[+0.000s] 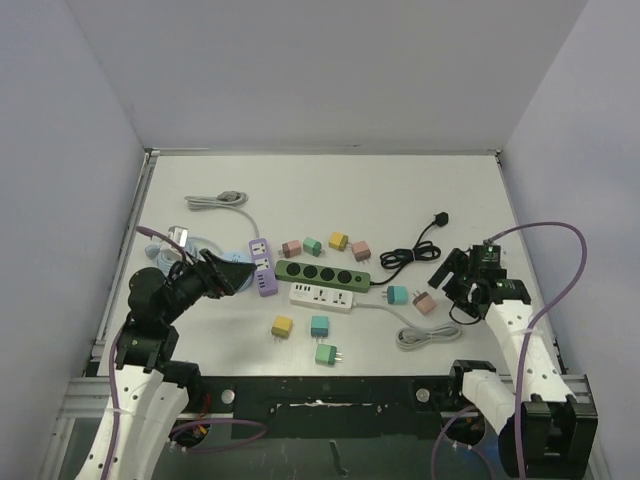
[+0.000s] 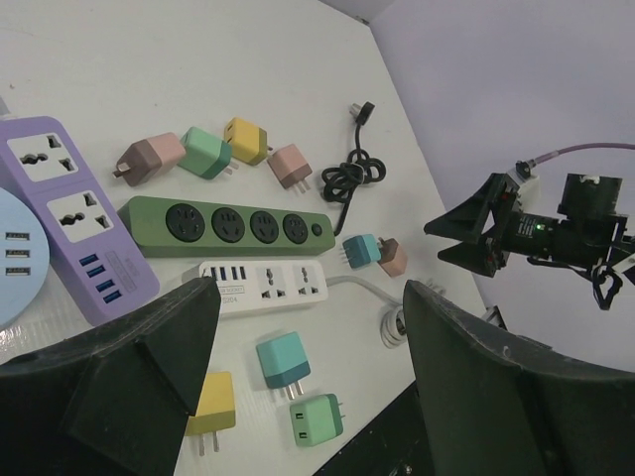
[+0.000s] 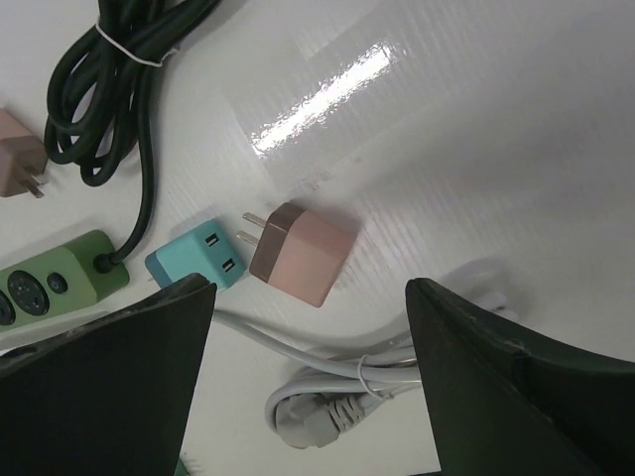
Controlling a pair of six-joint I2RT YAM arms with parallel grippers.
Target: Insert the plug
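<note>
A green power strip (image 1: 322, 273) lies mid-table with a white power strip (image 1: 324, 296) in front of it and a purple one (image 1: 262, 265) to its left. Several coloured plugs lie around them. My right gripper (image 1: 447, 277) is open and empty, hovering over a pink plug (image 3: 303, 254) and a teal plug (image 3: 198, 257) near the green strip's right end. My left gripper (image 1: 232, 272) is open and empty, raised beside the purple strip. Its wrist view shows the green strip (image 2: 226, 223), the white strip (image 2: 263, 285), and teal (image 2: 284, 359), green (image 2: 317, 419) and yellow (image 2: 211, 405) plugs.
A coiled grey cable (image 3: 347, 392) lies by the right gripper and a black coiled cable (image 1: 405, 252) behind it. A row of plugs (image 1: 325, 245) sits behind the green strip. Another grey cable (image 1: 215, 201) lies at the back left. White walls enclose the table.
</note>
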